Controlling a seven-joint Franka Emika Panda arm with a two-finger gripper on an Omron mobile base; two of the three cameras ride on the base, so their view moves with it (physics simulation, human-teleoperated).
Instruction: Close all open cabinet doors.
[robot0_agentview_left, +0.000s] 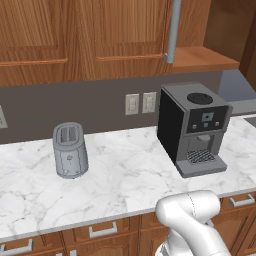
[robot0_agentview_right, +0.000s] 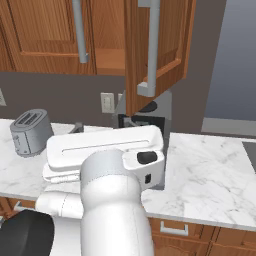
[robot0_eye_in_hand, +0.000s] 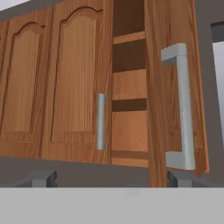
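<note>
One cabinet door stands open, swung out toward me, with its long grey bar handle facing the hand camera. It also hangs out over the counter in the right base view as the open door. Behind it the cabinet interior shows wooden shelves. To its left a closed door carries a vertical handle, and another closed door sits further left. My gripper is open, well below and short of the doors, with nothing between its fingertips.
A black and grey coffee machine stands on the marble counter under the open cabinet. A grey toaster sits to its left. Wall outlets are on the backsplash. Drawer fronts run below the counter edge.
</note>
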